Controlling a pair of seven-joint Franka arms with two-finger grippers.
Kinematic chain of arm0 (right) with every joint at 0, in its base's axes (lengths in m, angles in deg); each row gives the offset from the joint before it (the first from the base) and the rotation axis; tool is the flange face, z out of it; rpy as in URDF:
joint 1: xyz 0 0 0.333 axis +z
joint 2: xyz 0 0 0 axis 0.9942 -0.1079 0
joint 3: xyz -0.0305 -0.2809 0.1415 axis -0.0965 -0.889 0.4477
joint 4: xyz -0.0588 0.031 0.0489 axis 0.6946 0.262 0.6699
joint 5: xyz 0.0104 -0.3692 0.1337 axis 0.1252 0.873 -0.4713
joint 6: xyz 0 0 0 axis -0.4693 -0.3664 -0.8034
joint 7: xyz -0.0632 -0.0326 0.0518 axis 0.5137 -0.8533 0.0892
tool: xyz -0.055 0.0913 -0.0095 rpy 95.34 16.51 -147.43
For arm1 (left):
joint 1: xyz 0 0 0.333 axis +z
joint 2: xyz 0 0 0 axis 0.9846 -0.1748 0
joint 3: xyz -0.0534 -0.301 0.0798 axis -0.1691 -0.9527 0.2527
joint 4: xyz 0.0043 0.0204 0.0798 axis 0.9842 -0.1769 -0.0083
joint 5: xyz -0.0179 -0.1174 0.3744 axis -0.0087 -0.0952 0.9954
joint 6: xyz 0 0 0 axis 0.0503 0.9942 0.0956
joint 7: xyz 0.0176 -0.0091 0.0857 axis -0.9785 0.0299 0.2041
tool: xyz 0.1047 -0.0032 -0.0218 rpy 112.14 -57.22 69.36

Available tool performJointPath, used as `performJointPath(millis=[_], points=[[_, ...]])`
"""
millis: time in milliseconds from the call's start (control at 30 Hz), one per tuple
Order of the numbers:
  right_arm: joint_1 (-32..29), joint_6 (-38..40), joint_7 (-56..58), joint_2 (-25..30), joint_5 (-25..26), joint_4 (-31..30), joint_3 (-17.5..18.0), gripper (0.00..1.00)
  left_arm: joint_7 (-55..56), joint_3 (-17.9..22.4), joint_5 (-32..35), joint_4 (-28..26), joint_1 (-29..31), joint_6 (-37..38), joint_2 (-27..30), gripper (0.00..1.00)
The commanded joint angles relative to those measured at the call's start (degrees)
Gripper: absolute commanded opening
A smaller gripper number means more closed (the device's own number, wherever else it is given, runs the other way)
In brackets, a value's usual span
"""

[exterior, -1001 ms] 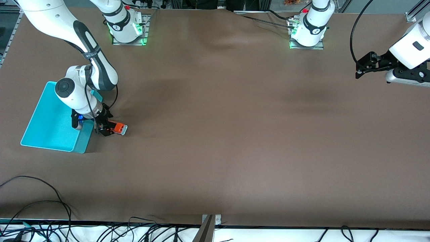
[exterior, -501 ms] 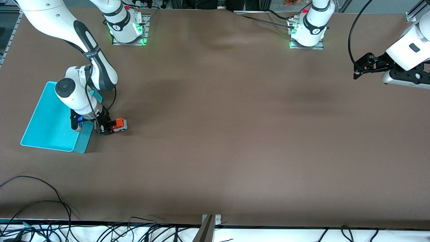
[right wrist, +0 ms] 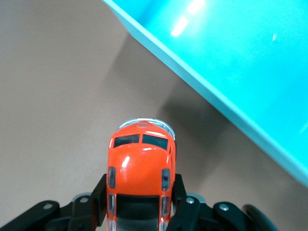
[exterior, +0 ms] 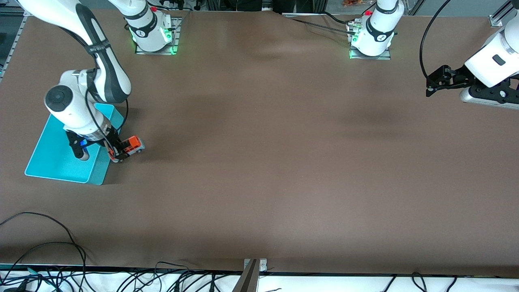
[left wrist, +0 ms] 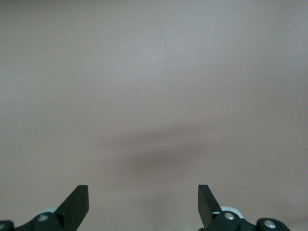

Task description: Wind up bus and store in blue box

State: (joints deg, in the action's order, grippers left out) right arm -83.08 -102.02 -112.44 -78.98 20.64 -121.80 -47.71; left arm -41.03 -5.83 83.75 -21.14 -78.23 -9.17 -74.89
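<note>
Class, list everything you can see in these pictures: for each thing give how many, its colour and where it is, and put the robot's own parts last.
bus: one, orange-red with dark windows, held in the right gripper beside the blue box.
blue box: one, bright turquoise, on the table at the right arm's end.
table: one, brown covering, under everything.
cables: several, black, along the table edge nearest the front camera.
right gripper: one, black, shut on the bus, beside the box wall.
left gripper: one, black, open, waiting over the table at the left arm's end.
</note>
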Motion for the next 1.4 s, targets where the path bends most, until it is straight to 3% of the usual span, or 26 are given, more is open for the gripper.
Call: performJointPath(millis=[0, 167, 300, 534, 668, 801, 1001, 1368], points=[[-0.64, 6.16, 8.91, 4.50, 0.32, 2.03, 0.50, 0.00, -0.05, -0.01, -0.53, 0.59, 0.06, -0.25, -0.13, 1.00], [-0.90, 13.80, 20.06, 5.39, 0.49, 6.07, -0.11, 0.00, -0.05, -0.01, -0.53, 0.59, 0.06, -0.25, -0.13, 1.00], [-1.61, 18.38, 31.13, 5.39, 0.94, 8.89, -2.66, 0.00, -0.05, -0.01, -0.53, 0.59, 0.06, -0.25, -0.13, 1.00], [-4.59, 18.47, 49.94, 3.37, 5.24, 9.25, -8.46, 0.00, -0.05, -0.01, -0.62, 0.59, 0.23, -0.25, -0.13, 1.00], [-7.05, 18.21, 57.95, 1.79, 5.50, 9.86, -9.43, 0.00, -0.05, -0.01, -0.53, 0.59, 0.41, -0.25, -0.13, 1.00], [-8.02, 18.21, 60.42, -0.32, 6.64, 10.04, -9.52, 0.00, -0.14, 0.17, -0.53, 0.59, 0.67, -0.25, -0.13, 1.00], [-10.48, 15.76, 62.10, -6.21, 12.27, 10.30, -9.43, 0.00, -0.23, 0.34, -0.53, 0.68, 0.76, -0.25, -0.13, 1.00], [-12.06, 13.73, 62.10, -10.08, 12.62, 9.51, -9.43, 0.00, 0.04, 0.43, 1.76, 1.12, 0.76, -0.25, -0.13, 1.00]])
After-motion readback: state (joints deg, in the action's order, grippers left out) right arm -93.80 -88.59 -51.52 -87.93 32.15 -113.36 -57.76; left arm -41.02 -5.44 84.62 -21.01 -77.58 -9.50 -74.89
